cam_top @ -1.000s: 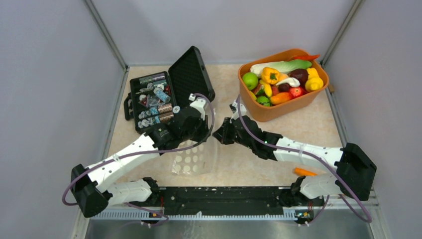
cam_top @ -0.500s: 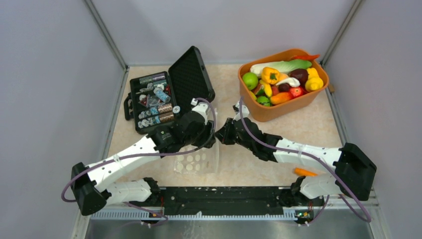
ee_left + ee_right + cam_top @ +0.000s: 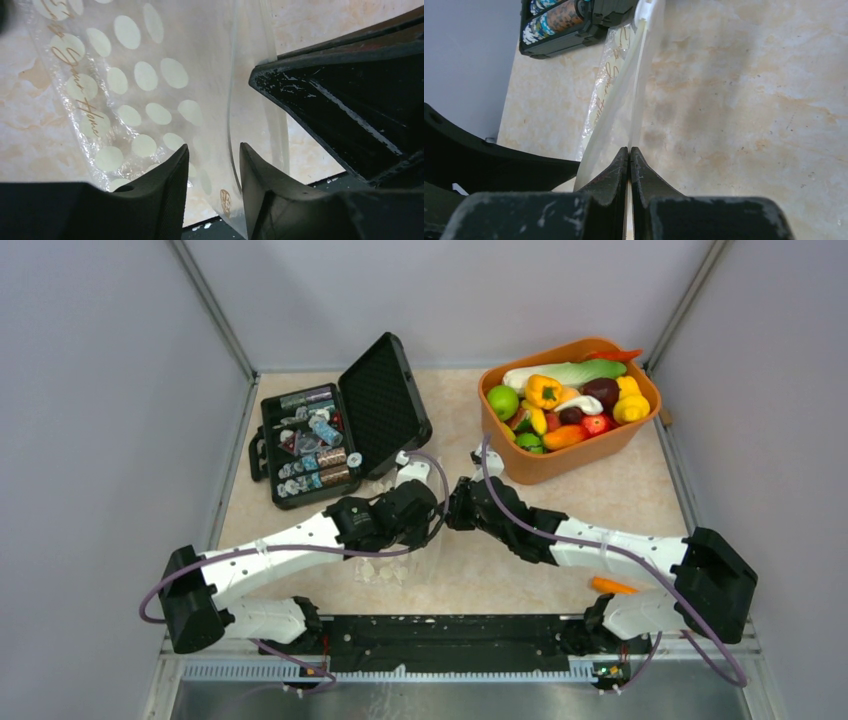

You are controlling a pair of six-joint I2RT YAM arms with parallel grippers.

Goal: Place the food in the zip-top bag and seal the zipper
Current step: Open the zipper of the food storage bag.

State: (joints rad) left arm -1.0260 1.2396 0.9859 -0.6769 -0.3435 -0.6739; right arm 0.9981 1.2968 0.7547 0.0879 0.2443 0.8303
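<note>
The zip-top bag (image 3: 392, 568), clear with white dots, hangs at mid-table, partly hidden under my left arm. My right gripper (image 3: 453, 508) is shut on its top edge; in the right wrist view the jaws (image 3: 629, 149) pinch the zipper strip (image 3: 640, 60). My left gripper (image 3: 431, 513) is right beside it. In the left wrist view its fingers (image 3: 214, 150) stand apart around the bag's film (image 3: 150, 80) near the zipper (image 3: 230, 105), not pressing it. The food (image 3: 565, 400) lies heaped in the orange tub. An orange carrot (image 3: 612, 586) lies by my right arm's base.
The orange tub (image 3: 530, 465) stands at the back right. An open black case (image 3: 330, 430) with small wrapped bits stands at the back left, and also shows in the right wrist view (image 3: 564, 22). Grey walls close in the table on three sides.
My left gripper has dropped a little and turned, still beside the right gripper at the bag's top edge. The bag hangs in about the same place and is more covered. The right gripper barely moved.
</note>
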